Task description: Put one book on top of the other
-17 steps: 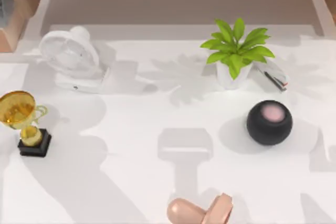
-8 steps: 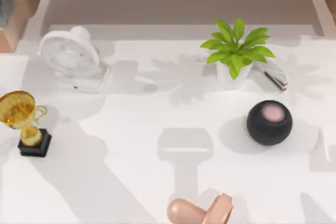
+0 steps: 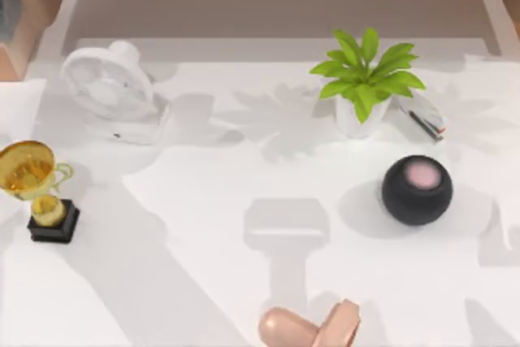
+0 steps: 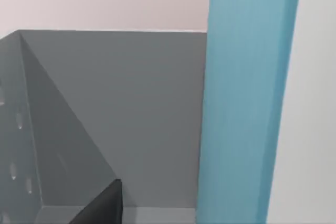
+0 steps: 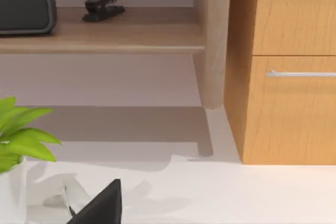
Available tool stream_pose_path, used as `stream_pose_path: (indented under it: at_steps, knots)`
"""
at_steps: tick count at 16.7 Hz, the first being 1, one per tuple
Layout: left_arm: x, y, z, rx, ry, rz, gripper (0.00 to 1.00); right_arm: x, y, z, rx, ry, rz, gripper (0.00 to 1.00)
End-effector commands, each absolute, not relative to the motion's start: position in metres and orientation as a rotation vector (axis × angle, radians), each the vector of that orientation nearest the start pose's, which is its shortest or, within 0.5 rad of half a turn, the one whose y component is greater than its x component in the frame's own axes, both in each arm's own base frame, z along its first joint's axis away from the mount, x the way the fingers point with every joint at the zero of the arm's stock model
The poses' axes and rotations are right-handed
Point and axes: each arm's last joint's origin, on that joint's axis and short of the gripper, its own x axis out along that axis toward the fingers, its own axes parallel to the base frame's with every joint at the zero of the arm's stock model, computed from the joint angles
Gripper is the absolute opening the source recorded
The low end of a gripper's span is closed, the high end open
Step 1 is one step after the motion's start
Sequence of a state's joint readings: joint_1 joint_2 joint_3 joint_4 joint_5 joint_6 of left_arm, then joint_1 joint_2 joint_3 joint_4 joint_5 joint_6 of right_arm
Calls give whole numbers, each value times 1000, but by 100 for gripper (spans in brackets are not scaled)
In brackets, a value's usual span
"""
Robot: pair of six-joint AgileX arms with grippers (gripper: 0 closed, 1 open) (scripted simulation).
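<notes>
Trophy (image 3: 36,188) in gold on a black base stands on the white bench (image 3: 203,201), far to the left of the potted plant (image 3: 366,79) and nearer the front edge. White fan (image 3: 110,87) sits well left of the plant, about level with it. A pink, rounded thing (image 3: 309,327) lies at the front edge, forward and a little left of the plant. The black ball (image 3: 417,190) with a pink top rests forward and just right of the plant.

My left wrist view has a dark part of my left claw (image 4: 102,205) before a grey box (image 4: 115,114), with a blue slab (image 4: 247,98) standing upright against it. It may be one of the books, but I cannot tell.

My right wrist view has a dark part of my right claw (image 5: 100,205) near the plant's leaves, a wooden shelf (image 5: 131,35) behind the plant, and a wooden cabinet (image 5: 286,103) beside that shelf.

Whether either claw is apart or together I cannot tell.
</notes>
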State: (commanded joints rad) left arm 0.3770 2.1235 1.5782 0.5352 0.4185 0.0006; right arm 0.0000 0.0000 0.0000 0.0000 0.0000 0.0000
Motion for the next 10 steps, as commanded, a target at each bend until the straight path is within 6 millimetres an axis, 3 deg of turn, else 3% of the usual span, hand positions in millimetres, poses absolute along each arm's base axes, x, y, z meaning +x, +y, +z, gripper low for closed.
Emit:
stream_pose_path:
  at_steps: [10]
  knots:
    - [469, 179, 248, -16, 4, -17, 17, 106, -1, 160, 0, 0, 0, 100]
